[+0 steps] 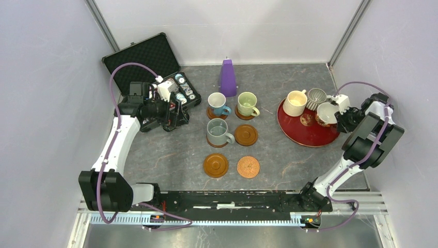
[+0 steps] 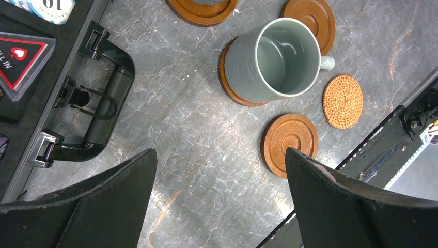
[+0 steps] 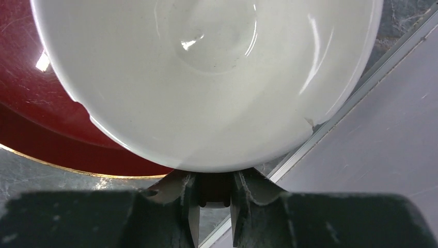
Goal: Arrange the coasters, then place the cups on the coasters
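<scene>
Grey marbled table (image 1: pixel 170 155) between pale walls, seen from above the arm bases. Six coasters (image 1: pixel 246 135) lie at centre in a grid of two columns and three rows.

- **Far row:** the blue cup (image 1: pixel 218 102) and the pale green cup (image 1: pixel 247 103) each sit on a coaster.
- **Middle row:** the grey-teal cup (image 1: pixel 217 131) sits on the left coaster, and the right one is bare.
- **Near row:** a glossy coaster (image 1: pixel 216 165) and the woven orange coaster (image 1: pixel 248 167) are both bare.

Arranging thus appears half done, and three of six cups are seated.

The other three cups are at the red tray (image 1: pixel 304 135) on the right: the cream cup (image 1: pixel 295 103), the grey ribbed cup (image 1: pixel 316 98) and the red cup (image 1: pixel 327 112), white inside.

Right gripper (image 3: pixel 214 181): closed almost fully against the red cup's side. A dark red part, probably the handle, is pinched between its fingers. Whether the cup is clear of the tray cannot be told.

Left gripper (image 2: pixel 219 155): spread wide and empty, over the table just beside the black case (image 1: pixel 147 59).

Left to do: three cups to three bare coasters.
</scene>
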Available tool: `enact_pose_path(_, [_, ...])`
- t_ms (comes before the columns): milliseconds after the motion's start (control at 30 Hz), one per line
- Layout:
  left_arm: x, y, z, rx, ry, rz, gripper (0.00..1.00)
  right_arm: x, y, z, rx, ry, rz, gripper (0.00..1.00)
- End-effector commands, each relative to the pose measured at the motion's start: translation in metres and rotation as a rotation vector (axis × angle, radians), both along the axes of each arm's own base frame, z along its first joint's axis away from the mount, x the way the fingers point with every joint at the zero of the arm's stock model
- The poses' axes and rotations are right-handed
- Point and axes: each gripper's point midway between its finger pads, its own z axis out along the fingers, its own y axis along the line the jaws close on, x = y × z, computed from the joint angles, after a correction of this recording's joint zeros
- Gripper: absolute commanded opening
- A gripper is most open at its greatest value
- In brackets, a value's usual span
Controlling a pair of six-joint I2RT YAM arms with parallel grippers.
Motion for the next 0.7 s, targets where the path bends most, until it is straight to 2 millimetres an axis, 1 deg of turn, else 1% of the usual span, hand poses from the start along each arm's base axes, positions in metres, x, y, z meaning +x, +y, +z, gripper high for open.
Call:
enact_pose_path(0, [0.009,0.002,0.016,0.017,-0.07,-0.012,1.0,-0.008,0.012,0.008,0.011,-0.012,0.021,0.09])
enact_pose_path(133, [0.008,0.001,0.014,0.005,-0.062,-0.014,1.0,-0.023,0.015,0.019,0.012,-0.019,0.034,0.0])
enact_pose_path(167, [0.008,0.001,0.014,0.004,-0.061,-0.012,1.0,-0.027,0.017,0.022,0.016,-0.021,0.043,0.0])
enact_pose_path(267, [0.008,-0.001,0.016,-0.004,-0.063,-0.012,1.0,-0.039,0.033,0.028,0.053,-0.019,0.069,0.0])
enact_pose_path(333, [0.008,-0.001,0.018,-0.006,-0.066,-0.012,1.0,-0.044,0.045,0.032,0.085,-0.031,0.08,0.0])
enact_pose_path(433, [0.008,-0.001,0.017,-0.007,-0.064,-0.011,1.0,-0.045,0.062,0.044,0.132,-0.061,0.092,0.0])
enact_pose_path(533, [0.009,-0.001,0.017,-0.007,-0.063,-0.009,1.0,-0.041,0.08,0.059,0.166,-0.098,0.109,0.0])
enact_pose_path(600, [0.009,-0.001,0.017,-0.007,-0.061,-0.008,1.0,-0.037,0.097,0.07,0.186,-0.12,0.12,0.0])
enact_pose_path(667, [0.009,0.0,0.017,-0.005,-0.062,-0.006,1.0,-0.034,0.118,0.08,0.205,-0.141,0.139,0.0])
